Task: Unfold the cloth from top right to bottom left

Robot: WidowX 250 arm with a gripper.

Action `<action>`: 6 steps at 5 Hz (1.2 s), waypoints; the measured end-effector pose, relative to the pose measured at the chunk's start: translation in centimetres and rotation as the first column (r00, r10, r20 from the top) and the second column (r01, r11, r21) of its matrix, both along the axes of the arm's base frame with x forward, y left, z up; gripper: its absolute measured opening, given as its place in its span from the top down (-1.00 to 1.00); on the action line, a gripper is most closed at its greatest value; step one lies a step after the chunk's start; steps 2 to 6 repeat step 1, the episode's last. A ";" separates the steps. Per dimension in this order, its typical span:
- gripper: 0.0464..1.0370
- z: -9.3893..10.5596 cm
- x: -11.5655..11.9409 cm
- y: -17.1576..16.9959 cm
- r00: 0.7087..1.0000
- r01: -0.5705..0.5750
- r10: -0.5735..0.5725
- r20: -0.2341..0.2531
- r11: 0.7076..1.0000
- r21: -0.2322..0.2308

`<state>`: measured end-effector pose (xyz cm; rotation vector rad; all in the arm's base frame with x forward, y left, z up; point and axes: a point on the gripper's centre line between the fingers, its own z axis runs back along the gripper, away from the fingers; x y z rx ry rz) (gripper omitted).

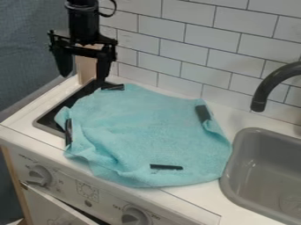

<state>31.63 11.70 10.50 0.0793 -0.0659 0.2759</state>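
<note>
My gripper (82, 79) hangs at the upper left, above the back left of the stove, its two fingers wide apart with nothing between them. The turquoise cloth (147, 132) lies mostly spread across the stove and white counter, with wrinkles at its lower left and a fold along its right edge. Several black strips sit near its borders, one (166, 167) at the front and one (203, 113) at the right. Another black strip (113, 87) is at the cloth's back left corner, just right of the gripper's right finger.
A grey sink (264, 176) borders the cloth on the right, with a dark faucet (275, 83) arching above it. The tiled wall (176, 48) stands behind the counter. Stove knobs (40, 175) line the front panel. Dark stove surface (56, 115) shows left of the cloth.
</note>
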 end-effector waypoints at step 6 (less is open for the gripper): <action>-0.92 0.0 0.0 0.0 1.000 0.003 -0.003 0.000 1.000 0.000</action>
